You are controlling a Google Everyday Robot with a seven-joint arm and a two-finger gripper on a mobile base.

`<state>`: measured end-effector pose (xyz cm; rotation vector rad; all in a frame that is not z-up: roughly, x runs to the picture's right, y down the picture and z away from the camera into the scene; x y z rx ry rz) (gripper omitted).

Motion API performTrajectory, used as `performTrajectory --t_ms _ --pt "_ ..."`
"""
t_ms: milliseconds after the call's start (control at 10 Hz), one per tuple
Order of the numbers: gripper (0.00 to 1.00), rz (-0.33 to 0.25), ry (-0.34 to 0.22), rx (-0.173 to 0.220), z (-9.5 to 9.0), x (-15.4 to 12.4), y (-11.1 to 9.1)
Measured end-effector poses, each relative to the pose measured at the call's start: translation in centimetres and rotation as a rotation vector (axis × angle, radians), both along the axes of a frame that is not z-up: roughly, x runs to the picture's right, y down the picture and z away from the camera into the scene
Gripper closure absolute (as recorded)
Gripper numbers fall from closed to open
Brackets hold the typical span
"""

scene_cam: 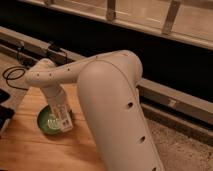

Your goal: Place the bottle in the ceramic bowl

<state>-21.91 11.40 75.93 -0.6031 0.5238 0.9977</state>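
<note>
The dark-green ceramic bowl (pixel 44 123) with a pale speckled centre sits on the wooden table (pixel 30 150) at the left. My gripper (pixel 62 121) hangs from the white arm (pixel 100 85) and reaches down over the bowl's right side, well above its rim. A white piece with printed marks shows at the gripper. I cannot tell whether it is the bottle or part of the wrist. No separate bottle shows on the table.
A black cable (pixel 12 75) loops at the table's far left. A dark object (pixel 4 112) sits at the left edge. A metal rail (pixel 170 100) runs behind the table. Speckled floor (pixel 185 145) lies to the right. The arm's large elbow fills the middle.
</note>
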Motion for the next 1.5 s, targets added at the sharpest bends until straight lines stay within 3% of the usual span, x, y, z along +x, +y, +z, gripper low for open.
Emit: performTrajectory --t_ms 200,1500 --pt "0.21 -0.001 0.0 0.0 -0.01 -0.05 0.01" --pt "0.2 -0.001 0.0 -0.001 0.01 -0.07 0.07"
